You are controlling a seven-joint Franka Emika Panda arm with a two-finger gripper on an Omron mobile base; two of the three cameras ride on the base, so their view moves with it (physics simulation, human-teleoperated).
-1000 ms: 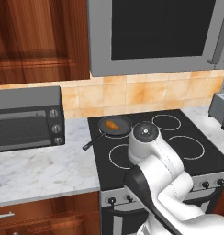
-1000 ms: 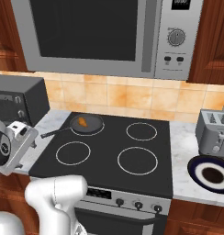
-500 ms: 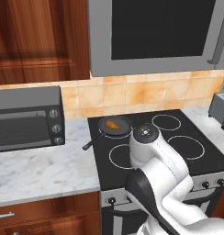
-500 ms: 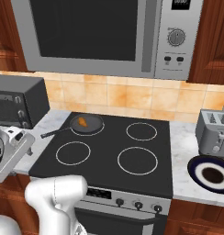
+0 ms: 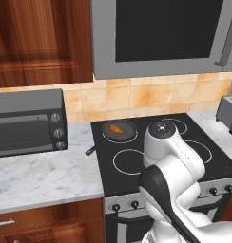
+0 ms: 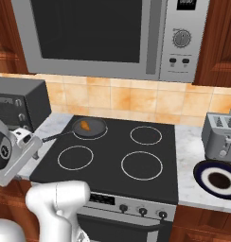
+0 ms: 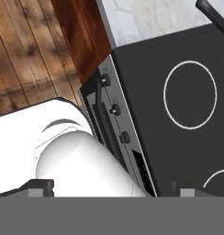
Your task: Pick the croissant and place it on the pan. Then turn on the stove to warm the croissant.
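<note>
One croissant (image 5: 116, 128) lies in the one pan (image 5: 120, 130) on the back-left of the stove's (image 6: 112, 160) four rings, unmoved, while the gripper (image 7: 113, 187), fingers spread wide and empty, has swung up and away from the knobs (image 7: 114, 109).

White marble counter (image 5: 37, 175) bearing a grey toaster oven (image 5: 27, 121) at left, black stove (image 6: 112, 160) set in beside it with the pan (image 6: 89, 126) on its rear left burner, then a toaster (image 6: 222, 137) and dark-blue-rimmed plate (image 6: 217, 177) at right.
</note>
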